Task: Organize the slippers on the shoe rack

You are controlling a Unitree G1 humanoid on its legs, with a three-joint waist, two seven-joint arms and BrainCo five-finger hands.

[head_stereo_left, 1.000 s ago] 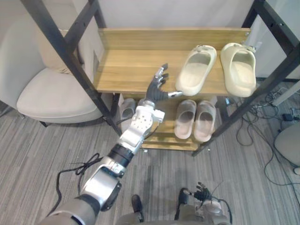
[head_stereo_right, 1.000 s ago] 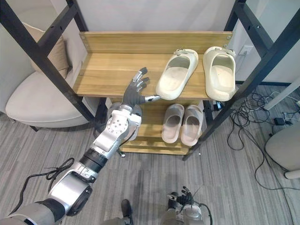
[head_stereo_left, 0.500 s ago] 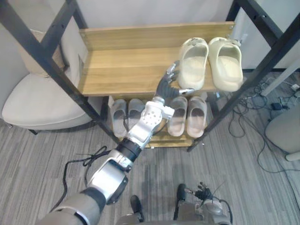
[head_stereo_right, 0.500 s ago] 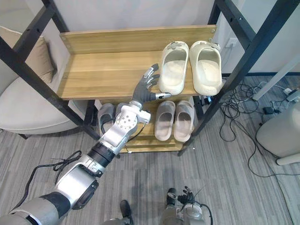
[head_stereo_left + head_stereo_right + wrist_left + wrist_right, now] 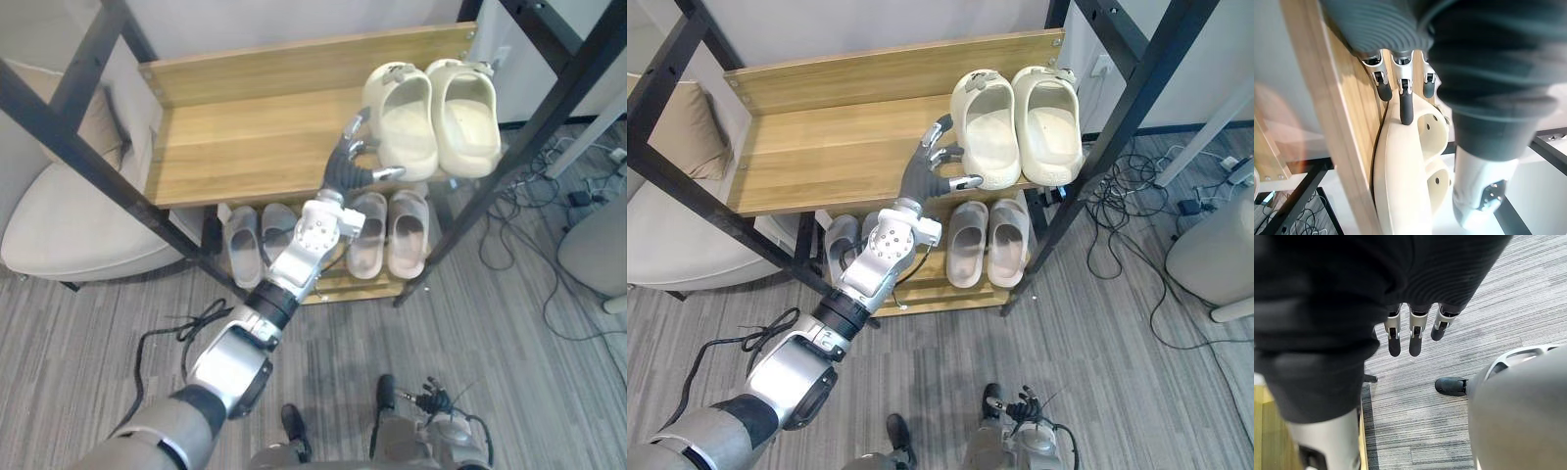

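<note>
Two cream slippers stand side by side at the right end of the wooden top shelf [image 5: 245, 147], toes to the back: the left one [image 5: 400, 117] and the right one [image 5: 466, 116]. My left hand [image 5: 345, 168] is open, its straight fingers [image 5: 1406, 100] resting against the left slipper's [image 5: 1400, 166] outer side, thumb by its heel. On the lower shelf lie a beige pair [image 5: 388, 231] and a grey pair [image 5: 261, 239]. My right hand [image 5: 1410, 333] hangs open over the floor, holding nothing.
Black slanted frame posts [image 5: 59, 127] flank the rack on both sides. A cream armchair [image 5: 69, 235] stands to the left. Cables [image 5: 578, 196] trail on the carpet to the right, near a grey chair base [image 5: 598, 255].
The view has shifted. My left hand has pushed the left cream slipper rightward and straightened it, so it now lies parallel against the right one.
</note>
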